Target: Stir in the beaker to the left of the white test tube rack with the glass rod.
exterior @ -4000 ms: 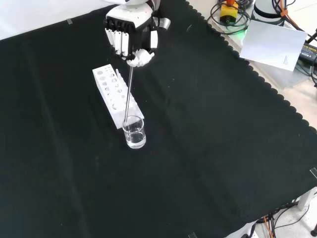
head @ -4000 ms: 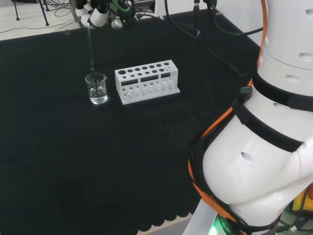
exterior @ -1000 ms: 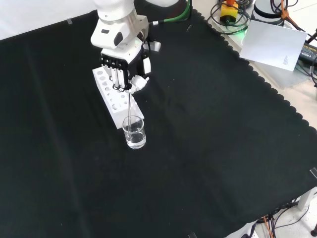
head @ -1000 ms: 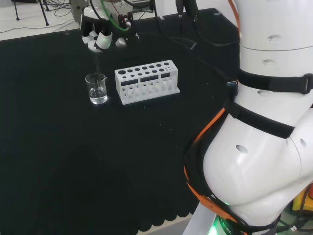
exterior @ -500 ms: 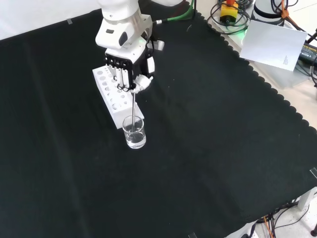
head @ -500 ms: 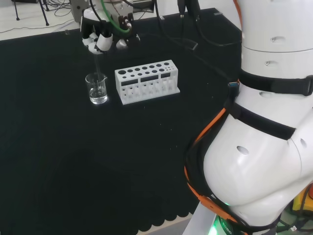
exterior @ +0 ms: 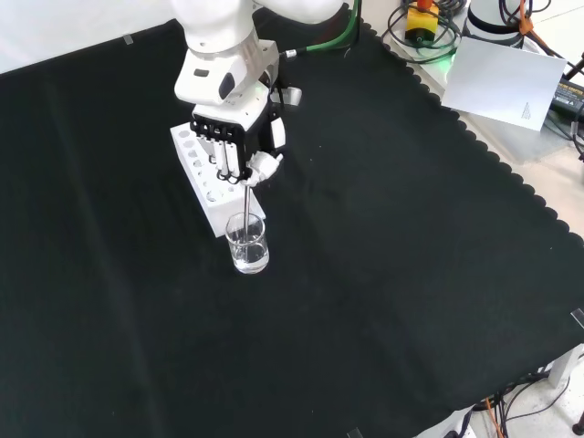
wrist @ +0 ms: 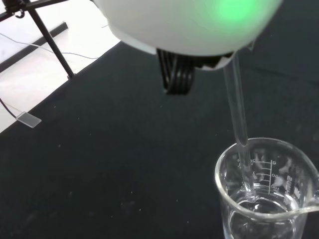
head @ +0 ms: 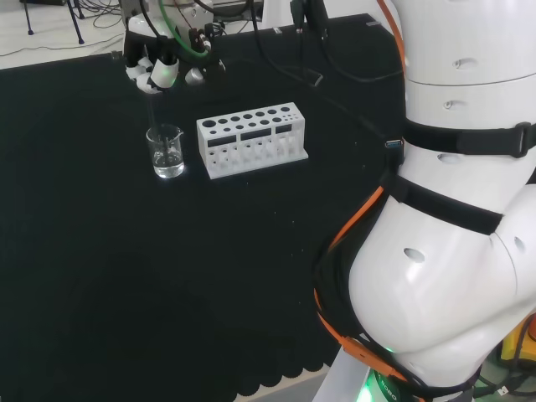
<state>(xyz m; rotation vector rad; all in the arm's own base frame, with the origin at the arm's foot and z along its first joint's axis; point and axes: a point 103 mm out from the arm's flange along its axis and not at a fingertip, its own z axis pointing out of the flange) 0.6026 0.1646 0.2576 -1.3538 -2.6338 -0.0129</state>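
Beaker (exterior: 247, 245) — the small clear glass vessel with a little clear liquid at its bottom — stands on the black cloth (exterior: 411, 274), just beside the end of the white plastic test tube rack (head: 251, 139); in the head view it sits to the rack's left. We hold the thin clear glass rod (exterior: 244, 208) in the black and white hand (exterior: 235, 135), whose fingers are curled and pinch the rod's upper end. The hand is directly above the beaker, over the rack's middle and far part in the front view, with the fingers pointing down.

The relation that governs the coming move is vertical — the rod's long axis runs nearly upright from the hand down into the beaker mouth. In the wrist view the rod (wrist: 239, 129) passes inside the rim, close to the beaker (wrist: 266, 189) wall, and its tip reaches the liquid. We judge that stirring calls for small circular motion of the hand, keeping the rod upright and clear of the rim; a wide sweep could tip the beaker.
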